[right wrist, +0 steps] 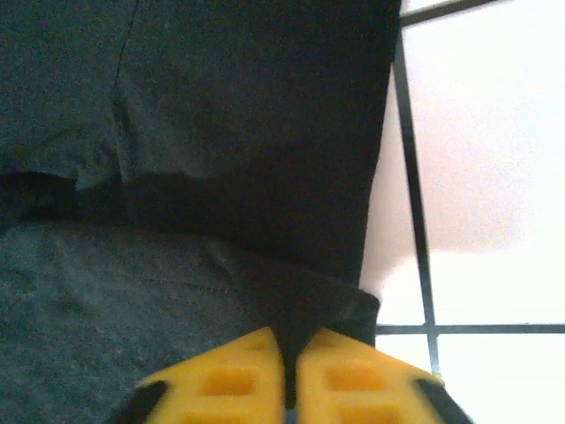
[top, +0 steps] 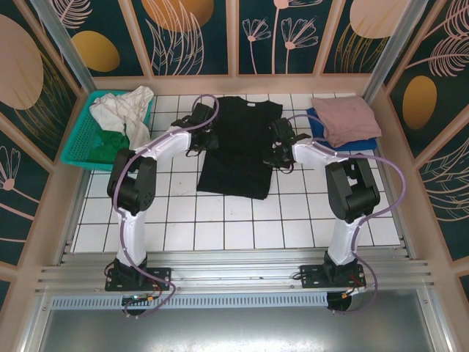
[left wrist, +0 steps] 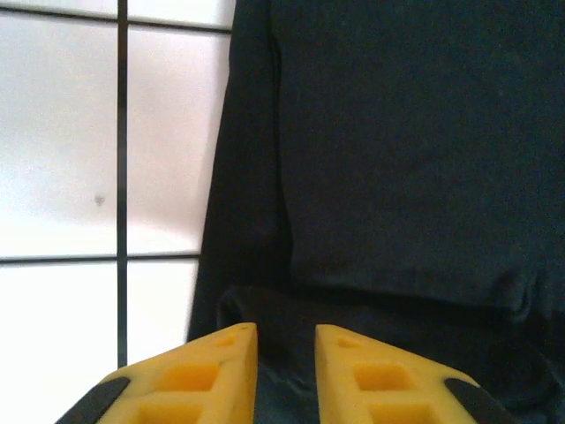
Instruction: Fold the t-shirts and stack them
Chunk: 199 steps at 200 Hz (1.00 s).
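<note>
The black t-shirt (top: 238, 150) lies flat in the middle of the tiled table, collar toward the back, its sides turned in. My left gripper (top: 199, 139) moves above its left edge; in the left wrist view the yellow fingers (left wrist: 221, 367) stand apart over a dark fold (left wrist: 371, 177), so this gripper (left wrist: 286, 331) is open. My right gripper (top: 278, 152) is at the shirt's right edge, and in the right wrist view it (right wrist: 290, 340) is just starting to open over the black cloth (right wrist: 265, 159). A folded dusty-pink t-shirt (top: 343, 117) sits on a blue one (top: 360, 144) at the back right.
A teal mesh basket (top: 77, 147) at the back left holds white cloth (top: 128, 110) and a green item (top: 111, 141). Patterned walls enclose the table on three sides. White tiles (top: 242, 227) stretch between the shirt and the arm bases.
</note>
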Available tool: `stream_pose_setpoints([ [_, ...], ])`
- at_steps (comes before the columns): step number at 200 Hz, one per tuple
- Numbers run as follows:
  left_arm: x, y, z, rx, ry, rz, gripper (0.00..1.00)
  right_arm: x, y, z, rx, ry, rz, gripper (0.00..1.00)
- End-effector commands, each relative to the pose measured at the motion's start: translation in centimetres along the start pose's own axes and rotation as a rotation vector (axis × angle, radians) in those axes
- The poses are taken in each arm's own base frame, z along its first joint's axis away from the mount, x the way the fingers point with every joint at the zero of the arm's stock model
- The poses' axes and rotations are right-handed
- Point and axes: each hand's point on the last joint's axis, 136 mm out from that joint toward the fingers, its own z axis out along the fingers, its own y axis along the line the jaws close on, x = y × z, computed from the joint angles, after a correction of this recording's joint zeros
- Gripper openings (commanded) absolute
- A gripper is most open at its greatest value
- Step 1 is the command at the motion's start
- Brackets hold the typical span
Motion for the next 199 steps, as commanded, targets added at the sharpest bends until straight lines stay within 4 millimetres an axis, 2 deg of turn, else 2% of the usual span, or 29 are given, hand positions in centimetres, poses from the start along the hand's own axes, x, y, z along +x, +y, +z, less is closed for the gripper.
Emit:
stream_pose_setpoints([
  [1, -1.4, 0.3, 0.3, -0.009, 0.012, 0.022, 0.30, -2.3, -0.5, -1.0, 0.051, -0.064, -0.007, 0.27],
  [14, -2.0, 0.6, 0.2, -0.010, 0.002, 0.016, 0.40, -2.9, -0.6, -2.3, 0.097, -0.112, -0.014, 0.29],
  [30, -2.7, 1.0, -0.7, -0.009, -0.017, 0.010, 0.44, -2.8, -0.3, -4.1, 0.163, -0.182, -0.034, 0.30],
  [47, -2.9, 1.9, -2.1, -0.043, -0.046, 0.008, 0.48, -0.9, 2.1, -4.5, 0.128, -0.201, -0.095, 0.30],
  [64, -2.1, 2.9, -3.3, -0.071, -0.061, 0.010, 0.53, 2.3, 5.8, -3.0, 0.002, -0.144, -0.155, 0.30],
  [74, -1.3, 3.4, -4.1, -0.077, -0.070, 0.009, 0.54, 3.8, 7.1, -1.5, -0.057, -0.095, -0.171, 0.30],
  [93, 0.9, 4.4, -5.0, -0.065, -0.075, -0.011, 0.57, 4.0, 7.2, 0.7, -0.038, -0.065, -0.167, 0.29],
  [126, 5.7, 4.8, -5.2, 0.032, -0.039, -0.045, 0.62, 2.3, 6.9, 3.3, 0.009, -0.039, -0.172, 0.28],
  [151, 9.5, 5.5, -4.0, 0.061, 0.032, -0.063, 0.63, 0.1, 6.5, 4.3, 0.027, -0.049, -0.162, 0.28],
  [166, 9.8, 4.6, -4.7, 0.125, 0.023, -0.066, 0.63, -1.5, 6.2, 4.7, 0.053, -0.066, -0.160, 0.28],
  [169, 10.8, 5.0, -4.4, 0.122, 0.043, -0.068, 0.63, -1.7, 6.2, 4.8, 0.056, -0.070, -0.161, 0.28],
  [183, 11.5, 4.9, -4.4, 0.130, 0.054, -0.069, 0.63, -2.4, 6.5, 5.4, 0.062, -0.073, -0.168, 0.28],
  [185, 11.6, 4.9, -4.4, 0.131, 0.053, -0.069, 0.63, -3.5, 5.5, 5.4, 0.072, -0.081, -0.146, 0.28],
  [199, 11.9, 5.1, -4.7, 0.128, 0.051, -0.070, 0.63, -5.2, 5.1, 5.6, 0.078, -0.095, -0.134, 0.28],
])
